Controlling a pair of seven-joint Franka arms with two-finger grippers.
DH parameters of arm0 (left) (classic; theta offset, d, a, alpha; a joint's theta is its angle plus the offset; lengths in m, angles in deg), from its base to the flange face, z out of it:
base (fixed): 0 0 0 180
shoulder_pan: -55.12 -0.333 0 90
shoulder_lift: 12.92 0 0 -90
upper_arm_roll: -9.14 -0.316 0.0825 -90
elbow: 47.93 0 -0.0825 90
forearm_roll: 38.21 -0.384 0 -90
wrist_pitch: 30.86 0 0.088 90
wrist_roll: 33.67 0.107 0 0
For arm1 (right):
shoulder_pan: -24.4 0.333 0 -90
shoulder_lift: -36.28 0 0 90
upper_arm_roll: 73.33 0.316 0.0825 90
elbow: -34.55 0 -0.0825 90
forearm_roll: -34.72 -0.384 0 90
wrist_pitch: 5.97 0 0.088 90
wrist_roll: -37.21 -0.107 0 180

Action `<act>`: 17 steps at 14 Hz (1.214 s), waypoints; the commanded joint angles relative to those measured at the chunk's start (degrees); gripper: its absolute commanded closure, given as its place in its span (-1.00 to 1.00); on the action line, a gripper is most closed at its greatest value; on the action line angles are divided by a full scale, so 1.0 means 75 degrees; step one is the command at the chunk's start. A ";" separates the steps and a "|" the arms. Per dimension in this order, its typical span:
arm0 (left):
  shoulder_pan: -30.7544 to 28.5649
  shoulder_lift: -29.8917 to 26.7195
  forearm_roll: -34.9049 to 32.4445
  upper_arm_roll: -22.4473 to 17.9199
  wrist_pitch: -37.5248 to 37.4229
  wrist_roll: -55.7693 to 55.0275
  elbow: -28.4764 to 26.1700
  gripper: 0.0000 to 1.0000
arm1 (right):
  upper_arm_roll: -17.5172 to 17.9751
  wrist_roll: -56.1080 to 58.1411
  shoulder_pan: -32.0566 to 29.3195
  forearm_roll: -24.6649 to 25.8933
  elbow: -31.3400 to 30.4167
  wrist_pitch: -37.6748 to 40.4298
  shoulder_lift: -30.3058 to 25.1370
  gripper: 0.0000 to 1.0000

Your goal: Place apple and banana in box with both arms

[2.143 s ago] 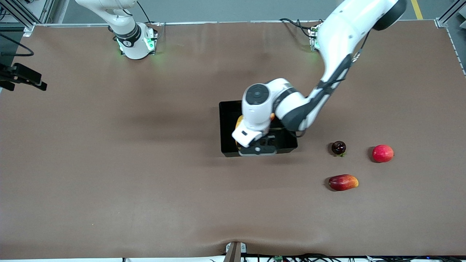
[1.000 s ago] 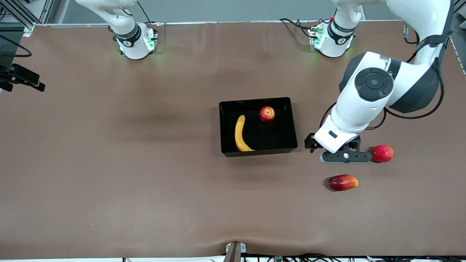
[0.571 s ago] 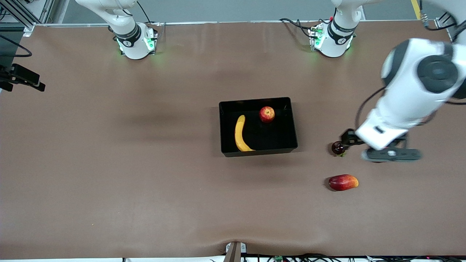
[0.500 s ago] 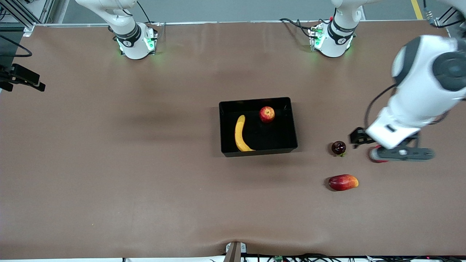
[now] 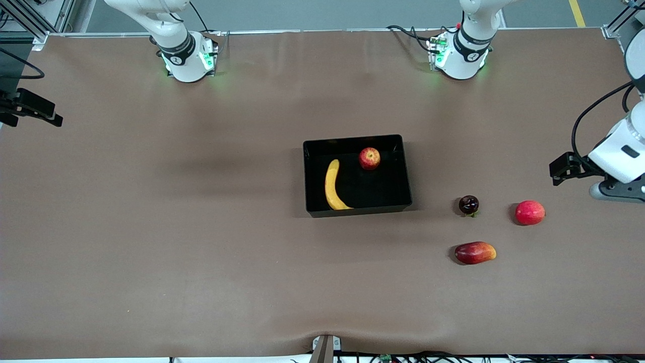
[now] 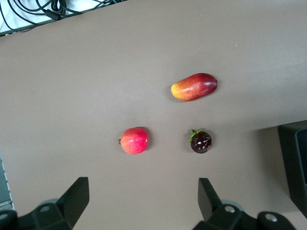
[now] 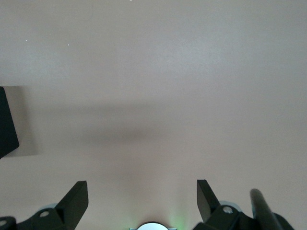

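The black box (image 5: 308,176) sits mid-table. The yellow banana (image 5: 331,185) lies in it along the wall toward the right arm's end. The red apple (image 5: 369,158) with yellowish streaks lies in it too, farther from the front camera than the banana. My left gripper (image 5: 619,193) hangs high over the left arm's end of the table. In the left wrist view it (image 6: 143,196) is open and empty, with a box corner (image 6: 295,163) at the edge. My right gripper (image 7: 142,199) is open and empty over bare table, with a box corner (image 7: 7,124) in its view. It waits at the left edge of the front view.
Three loose fruits lie between the box and the left arm's end: a pinkish-red round fruit (image 5: 529,212) (image 6: 134,140), a dark purple fruit (image 5: 468,204) (image 6: 201,142) and an elongated red-yellow fruit (image 5: 475,252) (image 6: 194,86).
My left gripper has left the box, where the banana now lies, and swung up over the loose fruits to its own end of the table. The right arm has not moved.
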 commanded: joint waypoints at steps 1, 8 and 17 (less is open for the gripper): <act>-0.0022 -0.0174 0.0164 0.0024 -0.0144 0.0106 -0.0045 -1.00 | 0.0026 0.0085 -0.0068 0.0052 0.0051 0.0074 0.0003 -1.00; -0.0010 -0.0244 0.0233 0.0059 -0.0144 0.0094 -0.0034 -1.00 | 0.0050 0.0085 -0.0045 0.0028 0.0051 0.0074 0.0015 -1.00; -0.0010 -0.0443 0.0527 0.0059 -0.0494 0.0082 0.0001 -1.00 | 0.0050 0.0085 -0.0045 0.0028 0.0051 0.0132 0.0015 -1.00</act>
